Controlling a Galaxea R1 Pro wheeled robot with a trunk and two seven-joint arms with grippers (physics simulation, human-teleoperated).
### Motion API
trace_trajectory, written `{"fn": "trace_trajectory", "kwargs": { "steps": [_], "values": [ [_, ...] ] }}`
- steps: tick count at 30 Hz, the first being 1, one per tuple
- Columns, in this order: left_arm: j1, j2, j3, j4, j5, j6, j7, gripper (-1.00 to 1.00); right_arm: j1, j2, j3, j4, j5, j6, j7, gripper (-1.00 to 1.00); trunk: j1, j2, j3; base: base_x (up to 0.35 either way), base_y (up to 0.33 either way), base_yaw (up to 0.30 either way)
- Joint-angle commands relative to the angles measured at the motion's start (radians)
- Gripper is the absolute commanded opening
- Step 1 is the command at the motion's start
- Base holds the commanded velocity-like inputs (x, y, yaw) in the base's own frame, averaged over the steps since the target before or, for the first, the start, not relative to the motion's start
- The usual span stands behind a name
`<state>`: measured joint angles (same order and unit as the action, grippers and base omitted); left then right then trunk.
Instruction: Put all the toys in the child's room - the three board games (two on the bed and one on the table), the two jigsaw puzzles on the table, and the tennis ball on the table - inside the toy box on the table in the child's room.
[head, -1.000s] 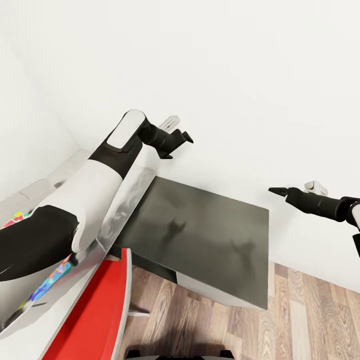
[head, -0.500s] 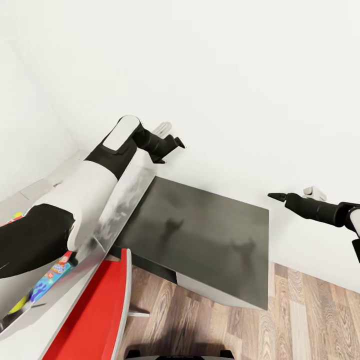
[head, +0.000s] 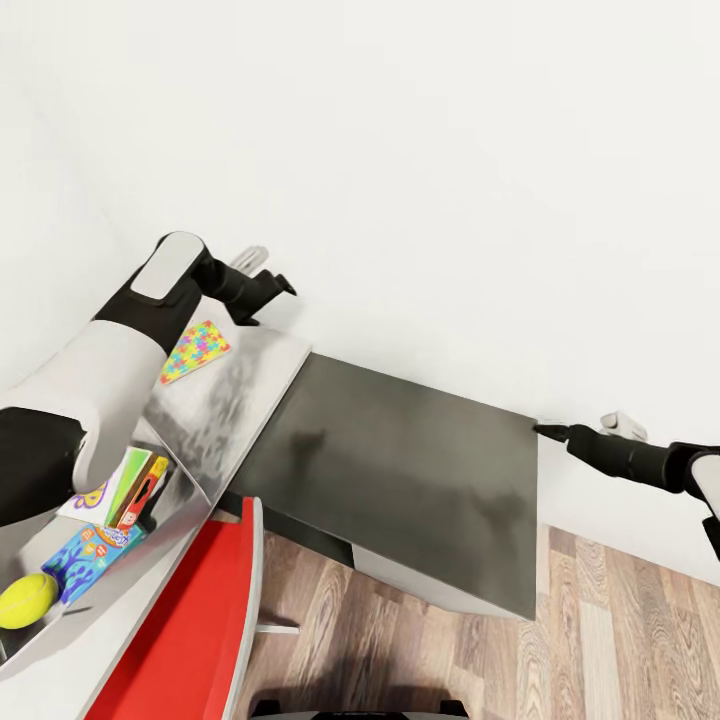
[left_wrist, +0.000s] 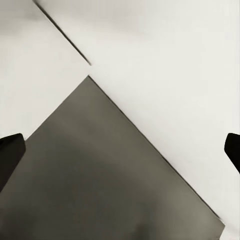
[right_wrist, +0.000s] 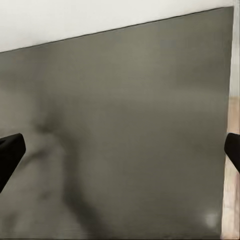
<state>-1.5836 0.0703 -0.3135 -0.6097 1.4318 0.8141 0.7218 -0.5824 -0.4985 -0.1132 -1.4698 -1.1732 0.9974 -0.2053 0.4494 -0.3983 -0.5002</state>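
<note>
Cardboard is what remains to be moved: one jigsaw puzzle (head: 195, 350), a thin flat box in yellow, red, green and blue pieces, lies on the light grey tabletop (head: 235, 400) near the wall, just under the left forearm. I judge it light and stiff but awkward — it lies so flat that fingers must catch it at an edge or slide it to the tabletop's lip, and its printed face looks slippery.

Nearer the robot stands the toy box (head: 185, 470), a pale grey tray with sloping walls. Inside it show the tennis ball (head: 25, 598), a blue board game (head: 95, 555), a green-edged box (head: 130, 475) and a red one beside it (head: 148, 490), with another printed box partly hidden under the arm. The ball would roll if the tray were jolted.

The left hand (head: 270, 290) hovers above the tabletop close to the wall, fingers spread wide and holding nothing. The right hand (head: 545, 430) is stretched out at the far corner of the dark cabinet top (head: 400, 470), likewise wide open and empty — its wrist view looks down on bare dark surface. A red chair (head: 190, 620) stands below by the wood floor (head: 620, 640).
</note>
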Motion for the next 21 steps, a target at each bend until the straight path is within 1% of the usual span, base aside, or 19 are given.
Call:
{"fn": "trace_trajectory", "kwargs": {
  "steps": [1,6,14,21],
  "values": [
    [-0.001,0.002,-0.006,-0.002,0.007,-0.001,0.009,1.0,0.008,0.0,-0.001,-0.001,-0.01,0.003,-0.01,1.0,0.001,-0.002,-0.002,0.0,0.0,0.0],
    [-0.001,0.005,-0.005,-0.024,-0.004,-0.001,0.011,1.0,0.059,-0.001,-0.002,-0.001,-0.013,0.002,-0.009,1.0,0.001,-0.002,-0.002,0.0,0.0,0.0],
    [-0.001,0.007,-0.001,-0.054,-0.01,-0.002,0.013,1.0,0.083,-0.001,-0.003,-0.003,-0.016,0.001,-0.008,1.0,0.001,-0.002,-0.002,0.0,0.0,0.01],
    [-0.001,0.036,0.0,-0.057,-0.012,-0.003,0.013,1.0,0.086,-0.002,-0.003,-0.003,-0.017,0.001,-0.007,1.0,0.001,-0.002,-0.002,0.0,0.0,0.205]
  ]
}}
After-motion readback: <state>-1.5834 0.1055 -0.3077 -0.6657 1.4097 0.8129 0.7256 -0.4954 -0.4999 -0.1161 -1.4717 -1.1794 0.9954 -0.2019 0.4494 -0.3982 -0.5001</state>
